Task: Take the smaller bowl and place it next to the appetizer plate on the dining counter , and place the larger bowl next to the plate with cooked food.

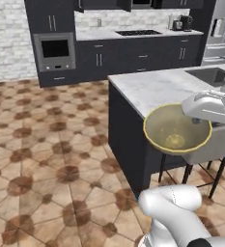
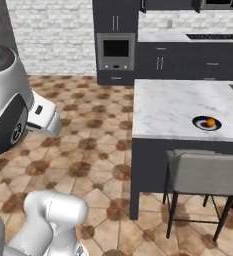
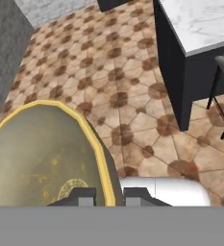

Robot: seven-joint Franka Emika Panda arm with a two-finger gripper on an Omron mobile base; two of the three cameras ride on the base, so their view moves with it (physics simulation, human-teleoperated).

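The two-finger gripper (image 3: 100,196) is clamped on the rim of the round, glossy golden-tan smaller bowl (image 1: 176,128), carried in the air off the white grey-veined marble dining counter (image 2: 178,107). Step: transport. Next: set it beside the small dark appetizer plate (image 2: 207,123).

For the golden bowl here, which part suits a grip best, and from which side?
Its thin rim. The claw is shut on the golden bowl there, one finger inside the wall, one outside, coming from above the open mouth; the round body is too wide to span.
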